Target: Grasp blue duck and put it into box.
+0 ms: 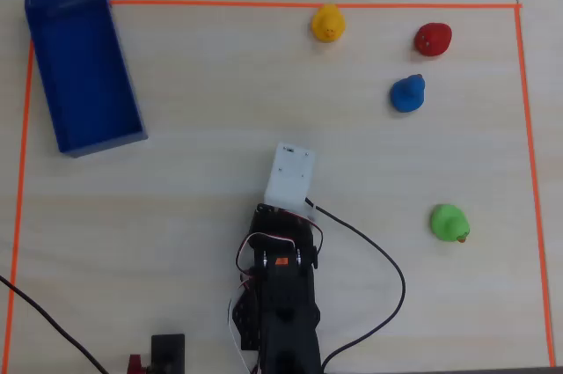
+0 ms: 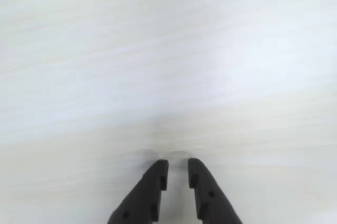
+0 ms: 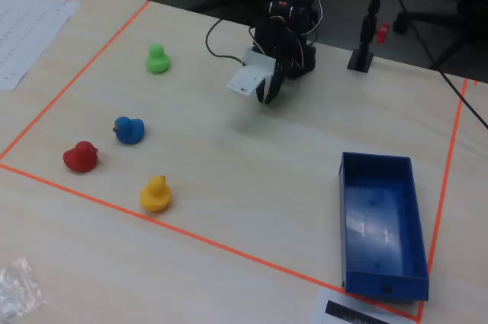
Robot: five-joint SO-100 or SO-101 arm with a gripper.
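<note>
The blue duck [image 1: 407,93] sits on the table at the upper right in the overhead view, and at the left in the fixed view [image 3: 129,129]. The box [image 1: 82,66], a dark-blue tray, lies empty at the upper left in the overhead view, and at the lower right in the fixed view [image 3: 381,225]. My gripper [image 2: 178,165] points down over bare table near the arm's base, far from both. Its jaws stand almost together with only a thin gap and hold nothing. In the overhead view the white wrist camera block [image 1: 290,174] hides the jaws.
A yellow duck [image 1: 327,23], a red duck [image 1: 433,39] and a green duck [image 1: 449,223] stand on the right side in the overhead view. Orange tape [image 1: 264,3] frames the work area. A black cable [image 1: 387,260] loops right of the arm.
</note>
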